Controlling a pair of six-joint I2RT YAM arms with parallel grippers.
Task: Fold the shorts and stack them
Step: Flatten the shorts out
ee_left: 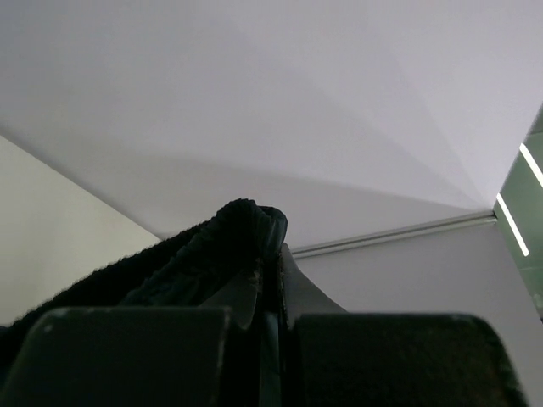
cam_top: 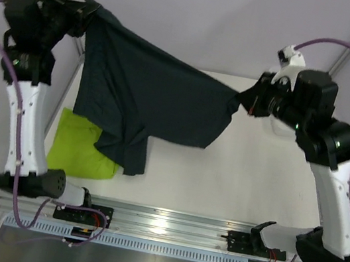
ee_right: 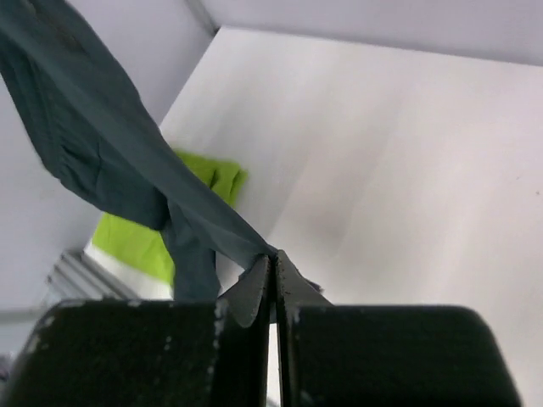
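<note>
The dark navy-teal shorts [cam_top: 148,93] hang stretched in the air between both grippers, above the white table [cam_top: 248,177]. My left gripper [cam_top: 87,10] is shut on one corner at the upper left; the fabric [ee_left: 212,254] bunches between its jaws. My right gripper [cam_top: 242,100] is shut on the opposite corner at the right; the cloth [ee_right: 110,161] runs away from its jaws. A loose leg of these shorts droops in the air above the lime green shorts [cam_top: 78,145], which lie folded on the table at the near left and show in the right wrist view [ee_right: 140,237].
A metal rail [cam_top: 159,226] with both arm bases runs along the table's near edge. White enclosure walls [cam_top: 201,14] stand behind and to the left.
</note>
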